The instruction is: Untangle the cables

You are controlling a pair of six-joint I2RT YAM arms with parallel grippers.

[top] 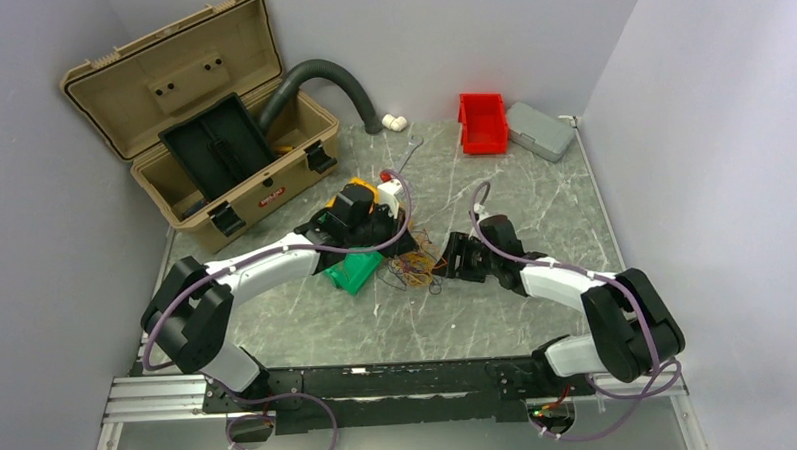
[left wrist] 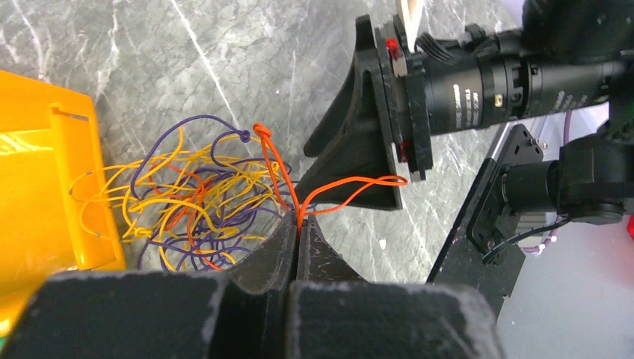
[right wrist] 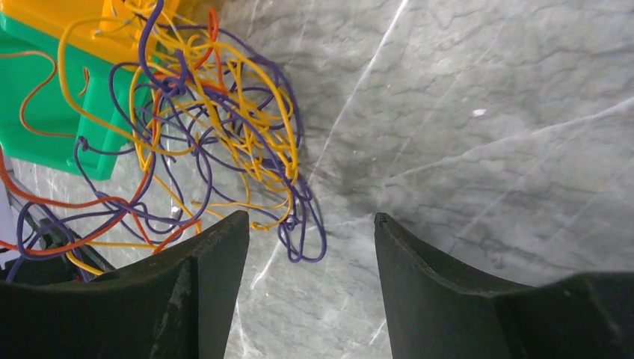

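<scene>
- My left gripper (left wrist: 298, 223) is closed tight on one orange wire (left wrist: 344, 183). The wire comes up out of the pinch and splits into two strands, one toward the bunch and one looping toward the other arm's finger. I cannot tell whether that loop touches the finger.
- My right gripper (right wrist: 312, 224) stands open with a purple loop of the bunch between the fingers. Its left finger sits at the edge of the bunch, and wires run behind it where I lose them.
- The cables (right wrist: 209, 127) lie on the table between the two grippers, a loose knot of yellow, purple and orange strands. From overhead they are too fine to tell apart.
- The bunch spills over a green bin (right wrist: 45, 112) and reaches a yellow bin (left wrist: 37, 172) just beside it. Both are cut off by the frame edges, and overhead my left arm covers much of them.
- Farther back an open toolbox (top: 221, 121) stands at the left with a ribbed hose (top: 334, 77) leading out of it. A red bin (top: 483, 122) and a grey case (top: 541, 130) sit at the far right.
</scene>
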